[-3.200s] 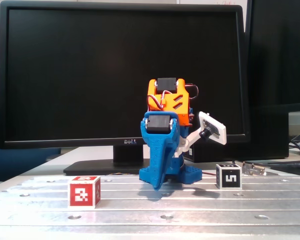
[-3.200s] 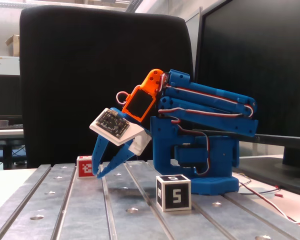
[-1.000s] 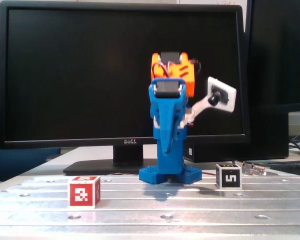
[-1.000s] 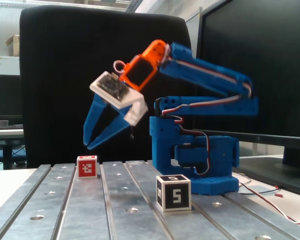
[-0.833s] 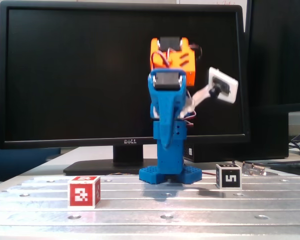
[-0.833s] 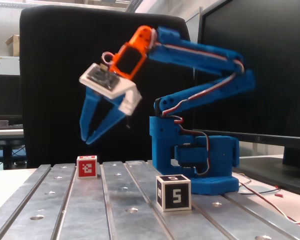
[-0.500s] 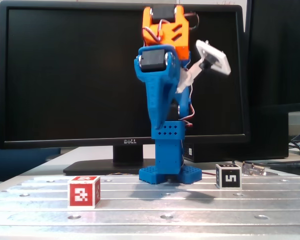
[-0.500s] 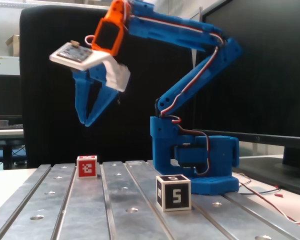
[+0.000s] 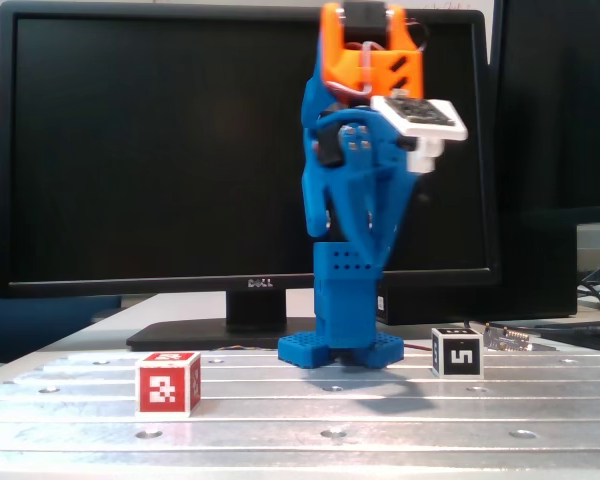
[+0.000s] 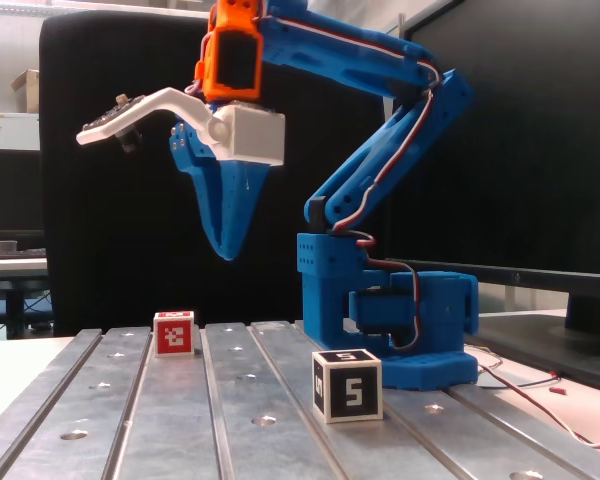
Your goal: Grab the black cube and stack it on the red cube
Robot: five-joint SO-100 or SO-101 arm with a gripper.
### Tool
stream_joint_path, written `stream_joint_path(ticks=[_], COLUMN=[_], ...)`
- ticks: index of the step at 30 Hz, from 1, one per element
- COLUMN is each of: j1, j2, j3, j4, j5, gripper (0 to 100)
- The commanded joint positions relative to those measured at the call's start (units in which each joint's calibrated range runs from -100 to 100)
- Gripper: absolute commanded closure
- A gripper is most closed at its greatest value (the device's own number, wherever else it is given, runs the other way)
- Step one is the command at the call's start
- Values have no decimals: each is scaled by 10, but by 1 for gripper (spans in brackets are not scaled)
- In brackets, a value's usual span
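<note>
The black cube with a white "5" rests on the metal table to the right of the arm's blue base; the other fixed view shows the black cube in front of the base. The red cube sits at the front left, and the red cube lies farther back in the other view. My gripper hangs high in the air, pointing down, fingertips together, holding nothing. From the side the gripper hovers well above the table, between the two cubes.
A slotted aluminium table carries everything. A large Dell monitor stands behind the arm, and a black chair back fills the side view. A connector and red-and-white cables lie to the right of the base.
The arm has lifted the gripper from near the table to high up. In the last half second the wrist rolled about a quarter turn. Both cubes stayed put.
</note>
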Motion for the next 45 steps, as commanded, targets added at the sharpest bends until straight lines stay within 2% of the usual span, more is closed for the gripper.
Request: stream_joint_path(ticks=[1, 8, 13, 28, 34, 45], j1=[-66, -169, -218, -360, -421, -452], j2=[-5, -6, -6, 1, -7, -7], j3=[5, 57, 72, 80, 147, 170], j4=[4, -2, 4, -10, -72, -78], j5=[-74, -211, -289, -417, -458, -485], gripper=[100, 100, 100, 100, 100, 100])
